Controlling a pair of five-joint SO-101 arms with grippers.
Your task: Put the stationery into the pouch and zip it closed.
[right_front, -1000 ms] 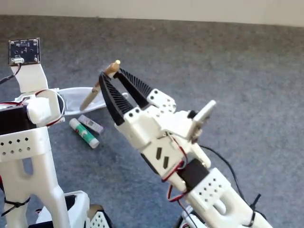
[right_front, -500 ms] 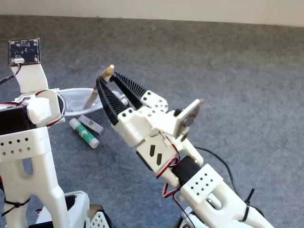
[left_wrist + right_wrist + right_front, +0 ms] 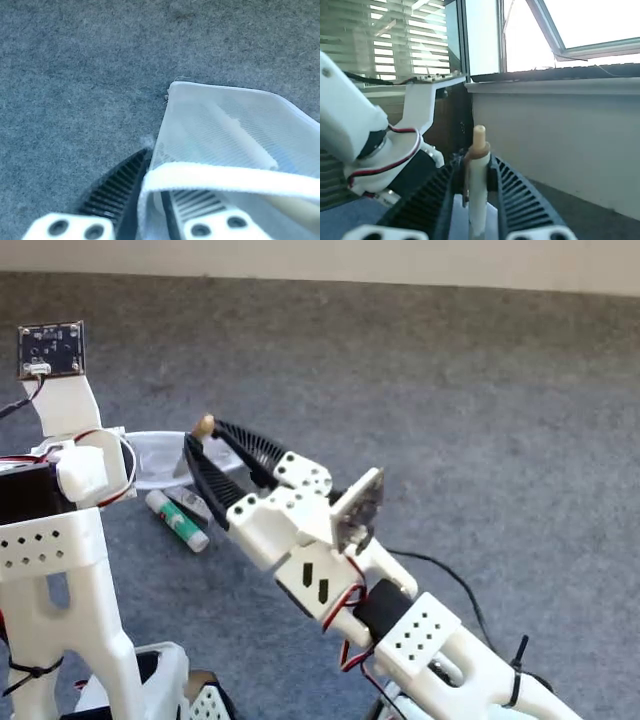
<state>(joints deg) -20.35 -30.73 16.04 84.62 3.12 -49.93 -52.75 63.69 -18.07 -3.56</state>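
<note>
A white mesh pouch (image 3: 155, 452) lies on the grey carpet beside the left arm (image 3: 60, 530). My left gripper (image 3: 152, 176) is shut on the pouch's white rim (image 3: 225, 177), and the mesh (image 3: 210, 130) spreads away from it with a pale stick-like item inside. My right gripper (image 3: 203, 436) is shut on a pen (image 3: 204, 426) with a beige tip, over the pouch's near end. In the right wrist view the pen (image 3: 478, 165) stands upright between the black fingers (image 3: 512, 195). A green and white glue stick (image 3: 177, 520) and a small grey item (image 3: 190, 502) lie on the carpet just in front of the pouch.
The left arm's white column and its camera board (image 3: 50, 348) stand at the left. The right arm's body and cables (image 3: 400, 610) cross the lower middle. Grey carpet (image 3: 480, 420) stretches to the right and back, up to a pale wall.
My right gripper has carried the pen left and down, from above the carpet to just over the pouch. The left arm and pouch have stayed put.
</note>
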